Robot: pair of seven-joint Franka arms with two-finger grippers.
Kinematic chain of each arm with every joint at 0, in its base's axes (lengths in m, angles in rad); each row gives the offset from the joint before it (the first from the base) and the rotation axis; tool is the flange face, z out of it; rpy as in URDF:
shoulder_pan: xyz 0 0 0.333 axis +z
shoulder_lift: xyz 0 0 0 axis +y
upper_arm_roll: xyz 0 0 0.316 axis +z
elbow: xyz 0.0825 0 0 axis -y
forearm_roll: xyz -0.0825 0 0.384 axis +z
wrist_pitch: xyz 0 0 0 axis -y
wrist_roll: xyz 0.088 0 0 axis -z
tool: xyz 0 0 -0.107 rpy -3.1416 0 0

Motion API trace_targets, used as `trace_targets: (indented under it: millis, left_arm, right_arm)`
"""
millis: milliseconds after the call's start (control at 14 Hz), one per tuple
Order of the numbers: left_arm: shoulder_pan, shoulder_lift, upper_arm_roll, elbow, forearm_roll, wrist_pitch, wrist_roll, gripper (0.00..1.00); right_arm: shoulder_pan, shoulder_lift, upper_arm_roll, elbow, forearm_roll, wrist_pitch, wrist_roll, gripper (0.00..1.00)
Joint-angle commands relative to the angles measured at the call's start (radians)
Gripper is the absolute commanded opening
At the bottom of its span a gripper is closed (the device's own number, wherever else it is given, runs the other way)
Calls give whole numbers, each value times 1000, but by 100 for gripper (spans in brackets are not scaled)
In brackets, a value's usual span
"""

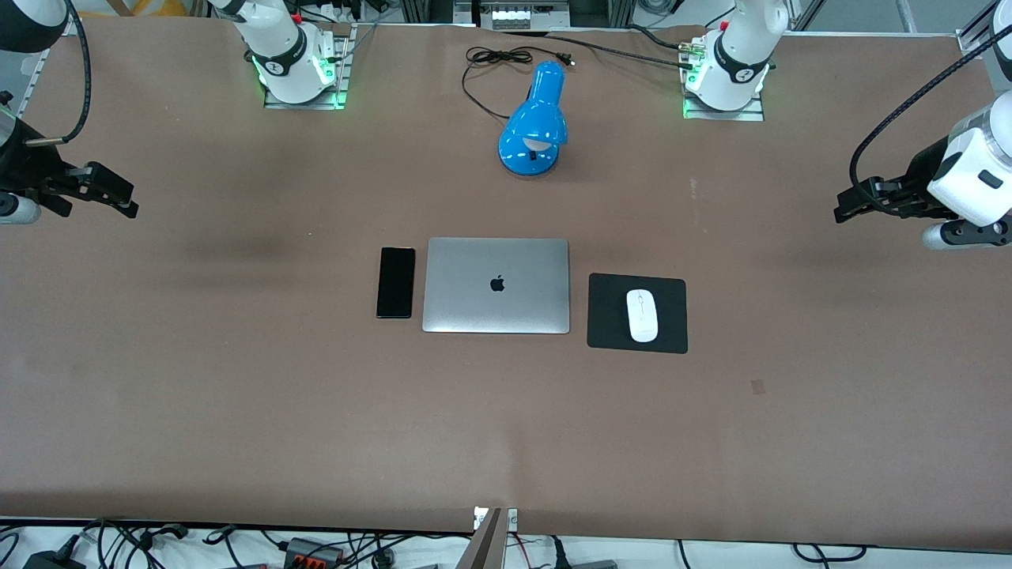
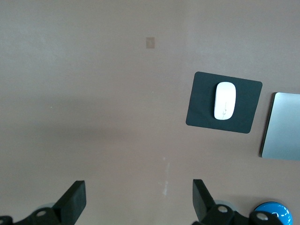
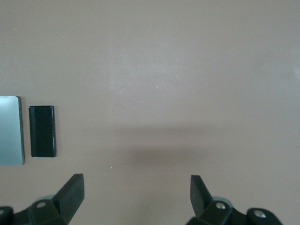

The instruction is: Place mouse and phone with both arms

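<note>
The white mouse (image 1: 642,314) lies on a black mouse pad (image 1: 609,316), beside the closed silver laptop (image 1: 496,285) toward the left arm's end. The black phone (image 1: 395,282) lies flat on the table beside the laptop toward the right arm's end. My left gripper (image 1: 844,212) is open and empty, up over bare table at the left arm's end; its wrist view shows the mouse (image 2: 224,100) and pad (image 2: 199,105) well away from the gripper (image 2: 139,199). My right gripper (image 1: 126,199) is open and empty over bare table at the right arm's end; its wrist view shows the phone (image 3: 42,131) far from the gripper (image 3: 137,194).
A blue desk lamp (image 1: 534,122) with a black cord (image 1: 494,59) lies farther from the front camera than the laptop, between the two arm bases. A small tan patch (image 1: 757,386) marks the table nearer the camera than the mouse pad.
</note>
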Motion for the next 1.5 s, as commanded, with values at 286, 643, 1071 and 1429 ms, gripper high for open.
trace_targets:
  millis: [286,643,1071,1429]
  left_arm:
    - [-5,-8,6,9,19,-4,19,100]
    - [-5,-8,6,9,18,-4,19,100]
    - [-5,-8,8,9,15,-4,19,100]
    - [-2,-7,8,9,12,-4,20,100]
  right_arm:
    - [-1,-18,-3,3,11,-18,-27,100]
    - [5,-18,0,1,8,-18,-27,100]
    - [5,-20,1,1,7,-39,-27,100]
    - [3,-27,1,1,8,-53,-27,100]
